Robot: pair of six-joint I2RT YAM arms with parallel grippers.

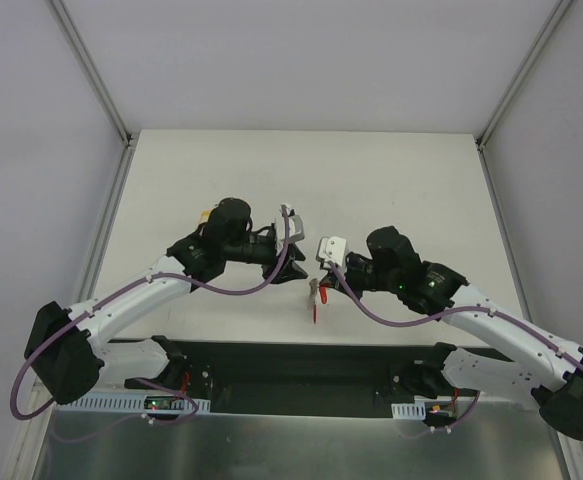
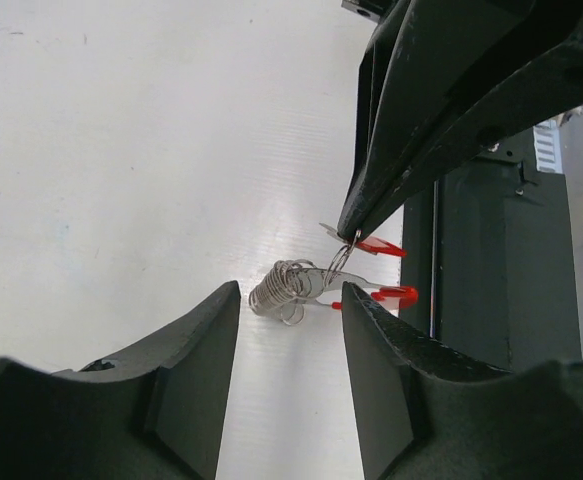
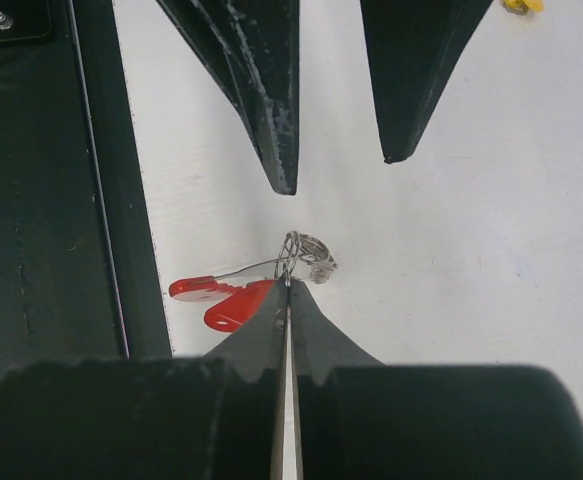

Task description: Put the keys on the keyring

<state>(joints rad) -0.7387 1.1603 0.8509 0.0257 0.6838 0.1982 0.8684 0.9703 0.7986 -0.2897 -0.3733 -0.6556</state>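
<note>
Keyring (image 3: pixel 308 256) in closed right pincer (image 3: pixel 288 286)

left gripper (image 2: pixel 289 300) fingers apart | keyring (image 2: pixel 276 283) metal coil just beyond their tips | right gripper (image 2: pixel 352 232) fingers pinched on its wire loop | white tabletop (image 2: pixel 121 150) beneath

White links (image 1: pixel 136 297), black joints (image 1: pixel 63 350) and fingers (image 2: pixel 186 385), purple cables (image 1: pixel 233 291)

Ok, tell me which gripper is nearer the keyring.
Right. The right gripper is shut on the keyring, pinching its wire. The left gripper is open on the far side of it, with its fingertips apart from it and not touching.
</note>
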